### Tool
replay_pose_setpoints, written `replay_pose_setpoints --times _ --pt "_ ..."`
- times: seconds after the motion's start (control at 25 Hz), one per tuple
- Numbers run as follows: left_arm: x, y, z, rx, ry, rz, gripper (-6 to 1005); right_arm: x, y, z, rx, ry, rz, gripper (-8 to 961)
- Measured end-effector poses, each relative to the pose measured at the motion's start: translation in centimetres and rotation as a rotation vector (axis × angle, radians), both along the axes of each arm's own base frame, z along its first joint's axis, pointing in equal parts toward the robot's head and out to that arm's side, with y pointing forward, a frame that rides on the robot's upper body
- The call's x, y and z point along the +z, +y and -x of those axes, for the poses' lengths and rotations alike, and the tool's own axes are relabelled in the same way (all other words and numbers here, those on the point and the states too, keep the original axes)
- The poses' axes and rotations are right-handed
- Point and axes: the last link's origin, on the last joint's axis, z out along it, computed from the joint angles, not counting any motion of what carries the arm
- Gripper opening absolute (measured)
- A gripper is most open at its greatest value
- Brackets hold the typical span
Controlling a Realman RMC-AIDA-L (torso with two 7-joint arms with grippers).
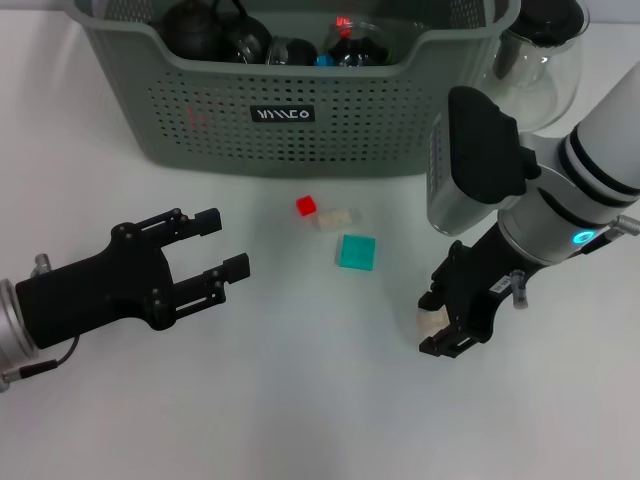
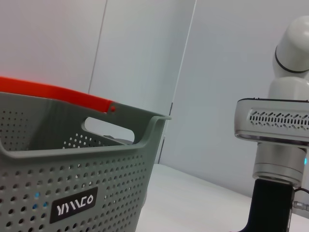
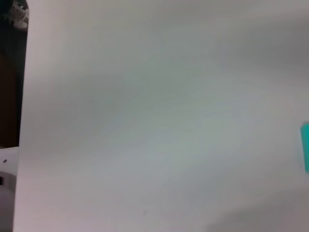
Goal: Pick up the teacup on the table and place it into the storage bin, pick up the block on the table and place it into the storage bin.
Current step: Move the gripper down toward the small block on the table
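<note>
Three blocks: red (image 1: pixel 306 205), cream (image 1: pixel 336 219) and teal (image 1: pixel 356 251) lie loose on the table (image 1: pixel 300 400), just before the storage bin (image 1: pixel 300 120).
Right gripper (image 1: pixel 440 322): low over the table, fingers open around a small pale block (image 1: pixel 432 322).
Left gripper (image 1: pixel 222 243): hovering, fingers spread, holding nothing.
Bin contents: dark teaware; teacup not distinguishable.

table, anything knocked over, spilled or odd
Nothing spilled or tipped. Three blocks, red, cream and teal, sit loose on the table before the bin. The right gripper is open around a small pale block; the left gripper hovers open.
</note>
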Motion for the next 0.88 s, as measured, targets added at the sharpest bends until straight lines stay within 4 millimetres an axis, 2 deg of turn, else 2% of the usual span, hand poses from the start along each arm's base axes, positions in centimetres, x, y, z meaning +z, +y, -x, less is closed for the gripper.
replay_pose_setpoints --times 0.28,0.8,0.88 --pt "-0.05 0.04 0.03 0.004 0.001 0.000 670 0.06 -0.11 -0.41 -0.033 -0.010 -0.010 566" --pt "-0.43 0.25 0.01 0.016 -0.003 0.004 670 0.19 0.08 -0.61 -0.038 -0.011 -0.025 454" --pt "-0.43 0.25 0.01 0.016 -0.003 0.004 670 0.27 0.20 -0.62 -0.045 -0.009 -0.034 384"
